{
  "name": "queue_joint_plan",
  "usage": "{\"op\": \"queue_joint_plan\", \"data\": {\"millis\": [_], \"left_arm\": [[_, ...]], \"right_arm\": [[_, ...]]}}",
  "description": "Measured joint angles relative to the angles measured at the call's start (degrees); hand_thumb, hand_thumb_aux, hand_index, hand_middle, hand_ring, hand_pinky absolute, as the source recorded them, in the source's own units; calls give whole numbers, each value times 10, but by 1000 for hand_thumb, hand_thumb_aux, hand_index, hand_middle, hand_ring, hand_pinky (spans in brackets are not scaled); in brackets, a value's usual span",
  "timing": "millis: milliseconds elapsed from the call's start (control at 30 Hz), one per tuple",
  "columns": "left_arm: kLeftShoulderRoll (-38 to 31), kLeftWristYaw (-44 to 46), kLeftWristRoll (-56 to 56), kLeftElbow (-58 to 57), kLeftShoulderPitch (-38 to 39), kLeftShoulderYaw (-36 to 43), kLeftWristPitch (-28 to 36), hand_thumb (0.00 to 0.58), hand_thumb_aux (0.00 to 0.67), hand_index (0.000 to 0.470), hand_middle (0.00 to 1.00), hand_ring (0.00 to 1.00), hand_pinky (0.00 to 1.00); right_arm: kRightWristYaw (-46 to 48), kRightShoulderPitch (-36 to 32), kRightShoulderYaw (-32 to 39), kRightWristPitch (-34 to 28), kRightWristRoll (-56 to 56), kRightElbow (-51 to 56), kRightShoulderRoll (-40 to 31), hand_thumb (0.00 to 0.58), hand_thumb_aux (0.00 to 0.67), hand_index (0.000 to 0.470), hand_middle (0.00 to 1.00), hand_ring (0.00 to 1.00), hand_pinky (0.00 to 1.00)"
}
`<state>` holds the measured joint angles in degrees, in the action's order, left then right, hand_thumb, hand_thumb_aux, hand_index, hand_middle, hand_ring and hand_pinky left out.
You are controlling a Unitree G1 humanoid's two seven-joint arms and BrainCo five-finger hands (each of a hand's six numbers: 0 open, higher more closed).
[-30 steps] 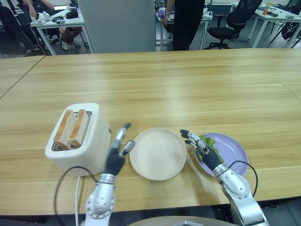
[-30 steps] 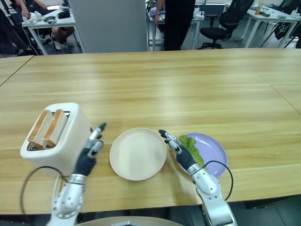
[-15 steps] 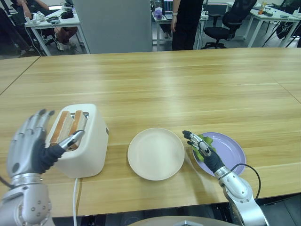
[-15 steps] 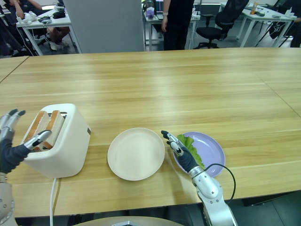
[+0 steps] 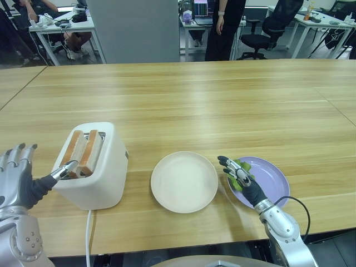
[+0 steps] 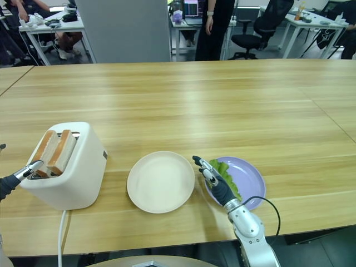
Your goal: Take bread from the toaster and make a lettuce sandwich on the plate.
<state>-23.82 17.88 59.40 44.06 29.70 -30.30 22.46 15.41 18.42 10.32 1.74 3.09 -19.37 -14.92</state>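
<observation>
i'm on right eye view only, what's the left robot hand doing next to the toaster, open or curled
Observer: Open and empty. The left robot hand is held upright just left of the toaster.
Operator: where are the rest of its fingers pointing
Observer: Upward and spread. Those fingers are apart from the toaster.
Operator: is the palm over the bread
Observer: No, the palm is out beside the toaster's left wall, not above the bread slices.
</observation>
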Motion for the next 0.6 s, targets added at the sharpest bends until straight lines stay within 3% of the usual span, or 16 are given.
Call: {"op": "queue_joint_plan", "data": {"millis": [100,333,600], "left_arm": [[0,-12,36,-19,-9,10,-2,0,0,0,8,8,8],[0,-26,82,-50,-31,30,-12,0,0,0,153,153,153],[20,-33,122,-54,-51,82,-22,18,11,7,204,204,204]], "right_arm": [[0,2,-4,0,-1,-3,0,0,0,0,0,0,0],[0,3,-25,0,-9,-15,-2,0,0,0,0,0,0],[0,3,-42,-7,-18,-19,-3,0,0,0,0,0,0]]}}
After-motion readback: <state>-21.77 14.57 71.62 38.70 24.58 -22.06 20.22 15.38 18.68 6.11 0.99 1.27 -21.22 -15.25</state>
